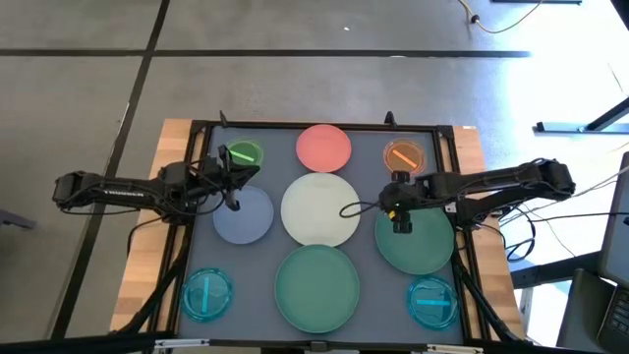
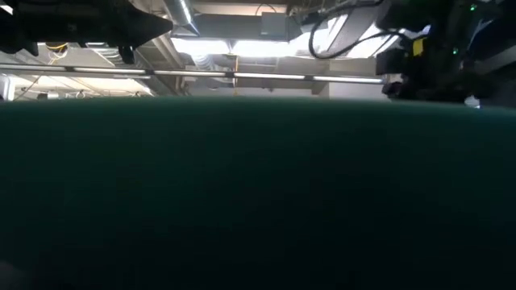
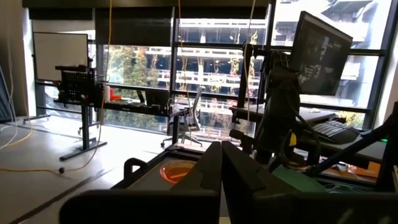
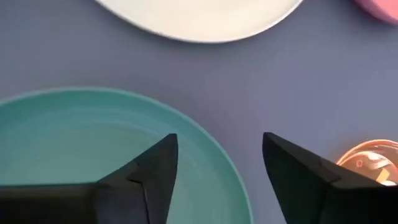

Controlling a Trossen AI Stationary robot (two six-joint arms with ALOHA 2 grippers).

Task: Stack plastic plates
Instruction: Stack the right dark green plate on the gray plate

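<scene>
Green plate [image 4: 93,143] rim under spread right pincer [image 4: 217,155]

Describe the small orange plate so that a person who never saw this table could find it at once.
Start at the grey mat that covers the table, and go to its far right corner. The orange plate lies there, just beyond the right pincer and to the right of the pink plate. It is the only orange plate, small and see-through.

No lettering, label, brand or number can be read in any view.
</scene>
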